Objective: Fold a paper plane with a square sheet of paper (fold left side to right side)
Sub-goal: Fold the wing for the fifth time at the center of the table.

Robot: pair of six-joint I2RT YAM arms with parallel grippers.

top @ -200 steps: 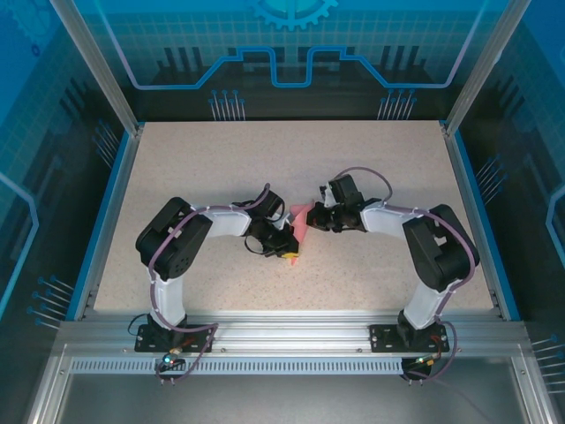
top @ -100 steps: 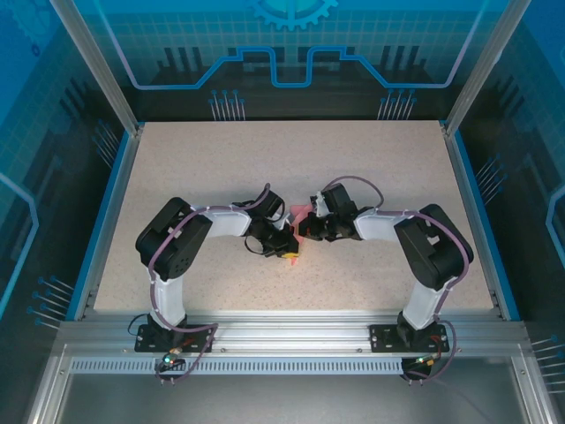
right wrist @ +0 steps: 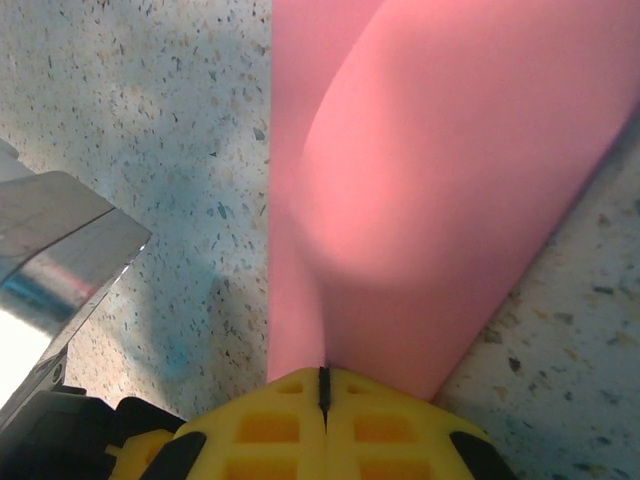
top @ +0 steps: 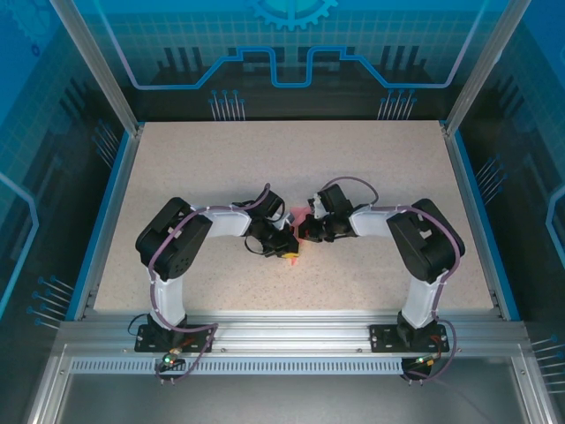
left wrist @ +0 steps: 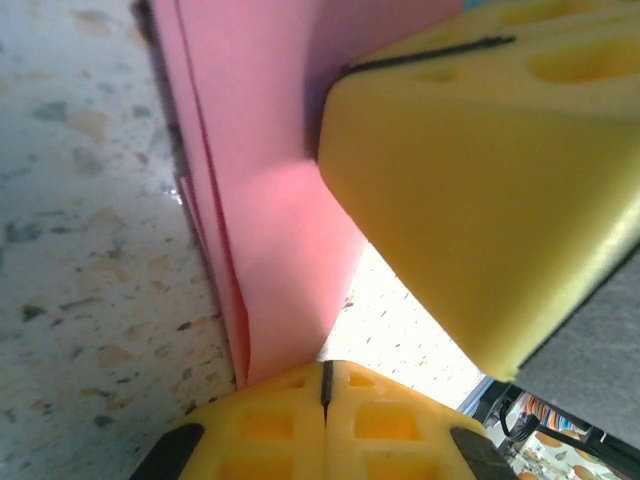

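Note:
The salmon-pink sheet of paper (top: 303,215) lies folded in layers at the table's middle, mostly hidden between the two grippers. My left gripper (top: 290,250) comes in from the left with its yellow pads pressed together, and the paper's (left wrist: 270,200) lower end runs into their seam (left wrist: 325,385). My right gripper (top: 305,233) reaches in from the right, close beside the left one. Its pads are shut too, and a bulging fold of the paper (right wrist: 420,180) pinches into their seam (right wrist: 323,385). The right gripper's yellow fingers (left wrist: 480,170) loom over the paper in the left wrist view.
The speckled tabletop (top: 221,168) spreads around the grippers, bounded by blue side rails (top: 104,225) and an aluminium frame (top: 282,329) at the near edge. Part of the left arm, a shiny metal piece (right wrist: 55,230), sits beside the paper in the right wrist view.
My right arm has swung leftward, bringing its gripper close against the left gripper and covering more of the paper. The left arm has stayed put.

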